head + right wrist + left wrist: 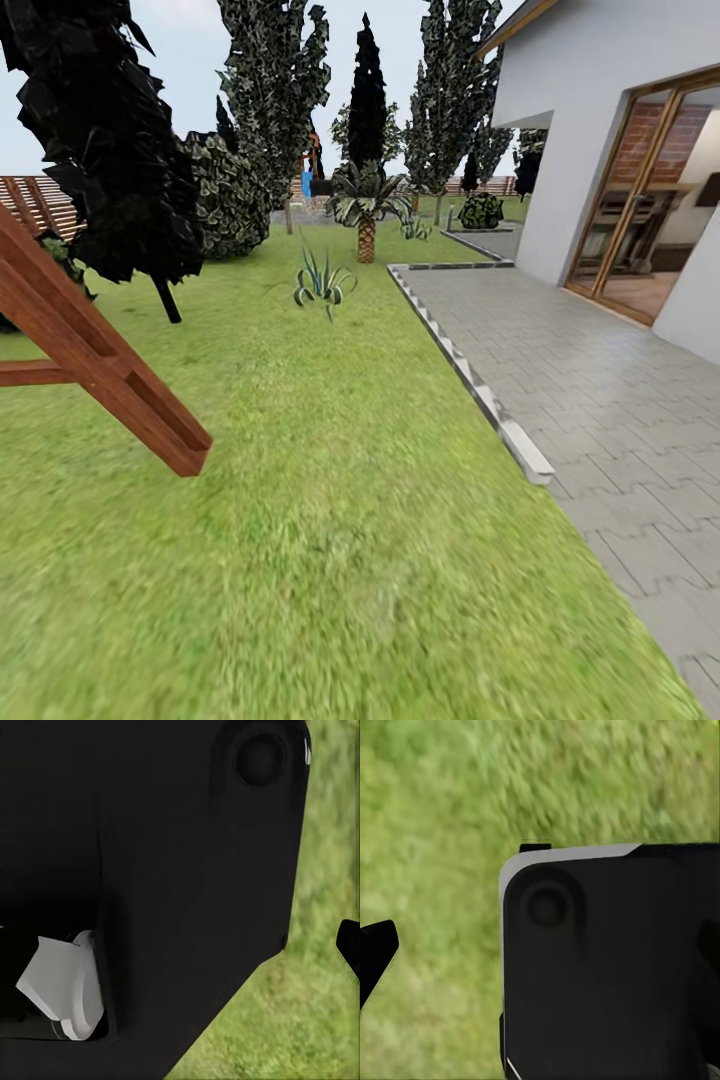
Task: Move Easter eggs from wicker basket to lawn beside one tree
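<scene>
Your left gripper (pixel 371 964) and right gripper (pixel 349 945) each show just one dark fingertip over grass, so you can't tell if they're spread or closed. Neither visibly carries an egg. Beyond them it's the robot's black body (pixel 607 967), then lawn (pixel 330 560) beside the patio (pixel 610 400), a wooden beam (pixel 90 350) and trees (pixel 270 80) ahead. You're driving; judging by this, basket work is all still to do
</scene>
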{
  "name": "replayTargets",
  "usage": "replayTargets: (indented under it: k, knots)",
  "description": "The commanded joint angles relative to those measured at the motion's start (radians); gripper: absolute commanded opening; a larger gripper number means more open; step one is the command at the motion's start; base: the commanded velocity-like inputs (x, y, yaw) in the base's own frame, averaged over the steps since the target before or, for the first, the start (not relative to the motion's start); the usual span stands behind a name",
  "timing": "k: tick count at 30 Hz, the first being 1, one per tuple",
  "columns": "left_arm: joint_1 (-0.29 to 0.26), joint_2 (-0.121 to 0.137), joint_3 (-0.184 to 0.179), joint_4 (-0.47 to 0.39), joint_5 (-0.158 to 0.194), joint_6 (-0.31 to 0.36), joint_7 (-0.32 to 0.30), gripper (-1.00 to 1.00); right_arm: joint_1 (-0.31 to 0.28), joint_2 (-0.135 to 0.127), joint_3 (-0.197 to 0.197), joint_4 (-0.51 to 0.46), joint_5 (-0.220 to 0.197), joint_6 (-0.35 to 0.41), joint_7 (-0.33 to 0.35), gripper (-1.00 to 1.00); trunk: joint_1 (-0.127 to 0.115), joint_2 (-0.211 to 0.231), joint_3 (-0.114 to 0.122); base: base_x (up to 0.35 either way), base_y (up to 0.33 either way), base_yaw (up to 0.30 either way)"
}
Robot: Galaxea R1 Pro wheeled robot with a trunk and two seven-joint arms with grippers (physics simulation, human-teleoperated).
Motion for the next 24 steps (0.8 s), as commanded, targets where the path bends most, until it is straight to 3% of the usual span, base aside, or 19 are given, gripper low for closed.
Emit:
replayTargets:
  k: [1, 24]
  knots:
    - [-0.001, 0.000, -0.001, 0.001, -0.001, -0.003, 0.001, 1.00, 0.000, 0.000, 0.000, -0.001, -0.001, -0.002, 0.000, 1.00, 0.001, 0.000, -0.001, 0.321, 0.000, 0.000]
    - [-0.001, 0.000, -0.001, 0.001, -0.001, -0.003, 0.001, 1.00, 0.000, 0.000, -0.001, -0.001, -0.001, -0.002, 0.000, 1.00, 0.001, 0.000, -0.001, 0.321, 0.000, 0.004]
